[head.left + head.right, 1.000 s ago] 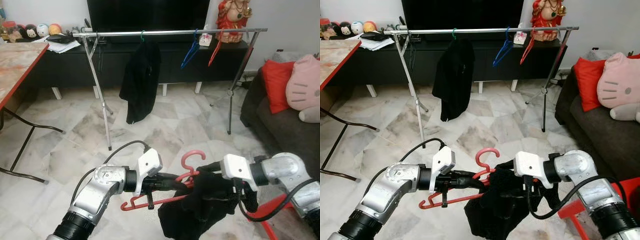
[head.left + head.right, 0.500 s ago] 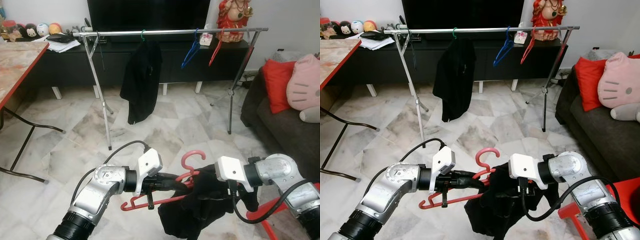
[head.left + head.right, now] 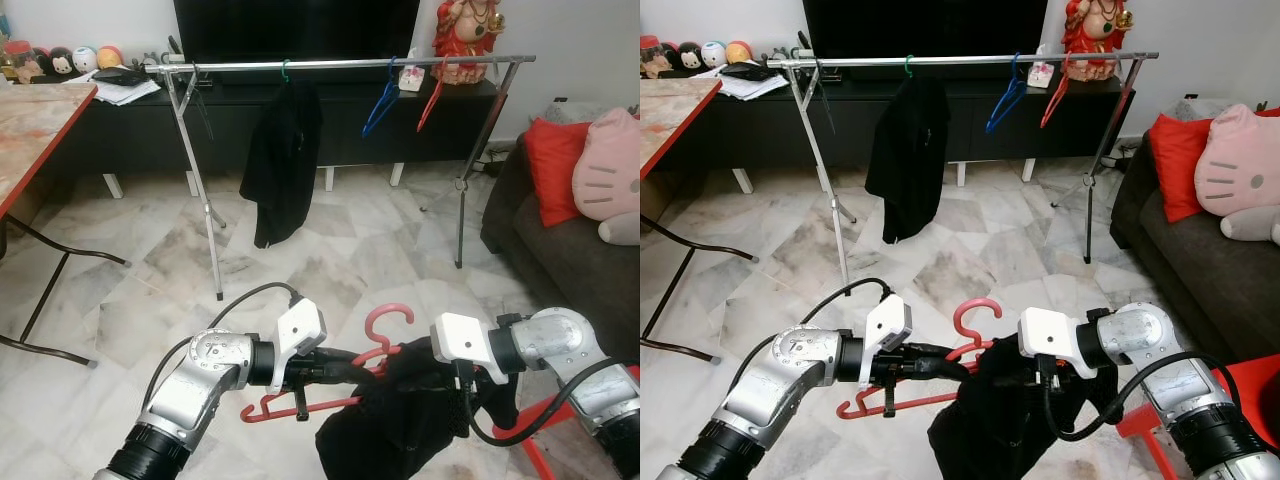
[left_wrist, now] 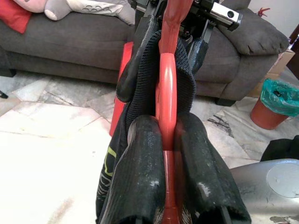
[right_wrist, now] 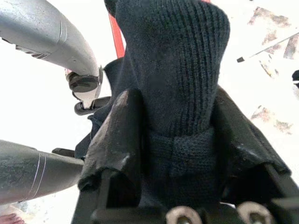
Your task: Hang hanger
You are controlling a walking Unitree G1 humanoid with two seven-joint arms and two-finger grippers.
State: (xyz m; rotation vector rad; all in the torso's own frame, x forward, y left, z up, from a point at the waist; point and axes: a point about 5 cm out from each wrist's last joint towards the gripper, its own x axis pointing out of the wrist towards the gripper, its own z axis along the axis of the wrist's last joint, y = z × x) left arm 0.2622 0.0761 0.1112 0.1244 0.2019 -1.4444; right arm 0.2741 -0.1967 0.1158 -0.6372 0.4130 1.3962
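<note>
My left gripper (image 3: pixel 347 362) is shut on a red plastic hanger (image 3: pixel 385 322), held low in front of me with its hook up. In the left wrist view the fingers (image 4: pixel 140 154) clamp the hanger's red arm (image 4: pixel 167 88), and dark knit cloth is drawn over that arm. My right gripper (image 5: pixel 173 107) is open around a black knit garment (image 3: pixel 395 425) that drapes from the hanger's right end. Across the room stands a metal clothes rack (image 3: pixel 340 65) carrying a black garment on a green hanger (image 3: pixel 283 160), a blue hanger (image 3: pixel 382 100) and a red hanger (image 3: pixel 432 95).
A dark sofa (image 3: pixel 560 250) with a red cushion (image 3: pixel 555 170) and a pink plush (image 3: pixel 610 170) is on the right. A red-topped table (image 3: pixel 30 120) is on the left. A red frame (image 3: pixel 535 445) sits low at my right. Marble floor lies between me and the rack.
My right gripper has moved left toward the hanger with the black garment, and the cloth now sits further over the hanger's arm. The left gripper has stayed put.
</note>
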